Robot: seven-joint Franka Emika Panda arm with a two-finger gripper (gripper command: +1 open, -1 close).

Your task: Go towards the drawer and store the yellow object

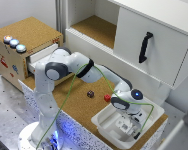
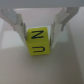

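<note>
The yellow object (image 2: 39,43), a cube with black letters on its faces, shows only in the wrist view. My gripper (image 2: 40,34) is shut on it, one finger pressed against each side of it. In the exterior view my gripper (image 1: 128,124) reaches down into a white plastic bin (image 1: 105,126) at that view's lower right, and the cube is hidden there. The drawer (image 1: 42,56) stands pulled out of the cork-topped wooden box (image 1: 29,30) at the exterior view's left, white inside, far from my gripper. My arm partly covers its front.
A small red object (image 1: 107,98) and a small dark object (image 1: 90,93) lie on the cork tabletop between bin and drawer. A big white cabinet door with a black handle (image 1: 145,47) stands behind the bin. Three round buttons (image 1: 14,43) sit on the wooden box.
</note>
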